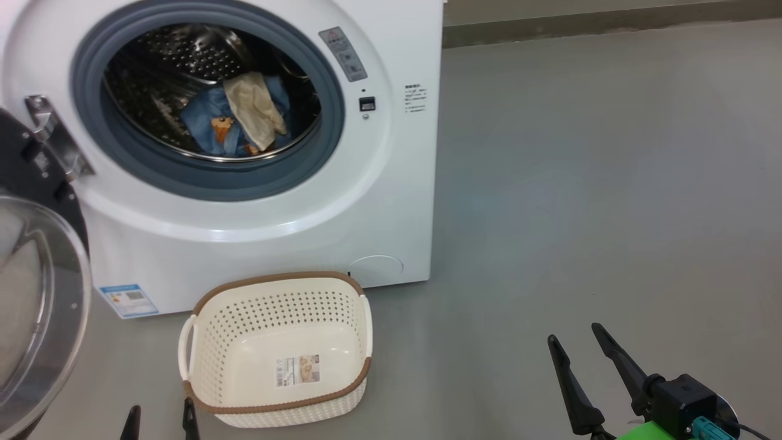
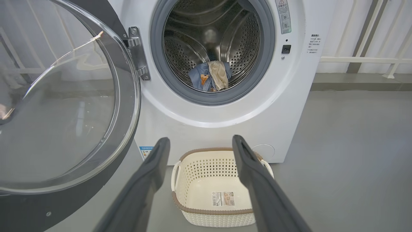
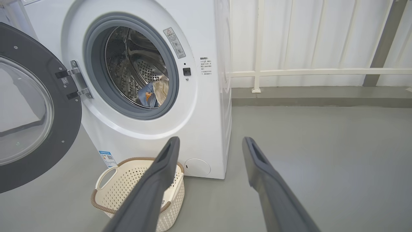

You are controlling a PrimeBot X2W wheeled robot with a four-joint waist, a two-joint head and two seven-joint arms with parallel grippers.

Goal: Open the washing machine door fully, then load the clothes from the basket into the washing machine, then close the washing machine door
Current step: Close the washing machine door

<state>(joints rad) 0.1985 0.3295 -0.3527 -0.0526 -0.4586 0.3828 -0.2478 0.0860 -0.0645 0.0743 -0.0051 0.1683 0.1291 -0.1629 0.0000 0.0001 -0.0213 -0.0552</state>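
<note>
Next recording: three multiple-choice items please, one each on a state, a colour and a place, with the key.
1. How does the washing machine door stand? A shut B swung open C barely ajar
2. What colour is the rim trim of the basket? A brown B blue C black
3. Where do the clothes lie? A in the basket B in the drum C draped over the door
Key: 1 B, it hangs aside on its hinge; 2 A, brown band on cream walls; 3 B, they rest inside the steel drum.
</note>
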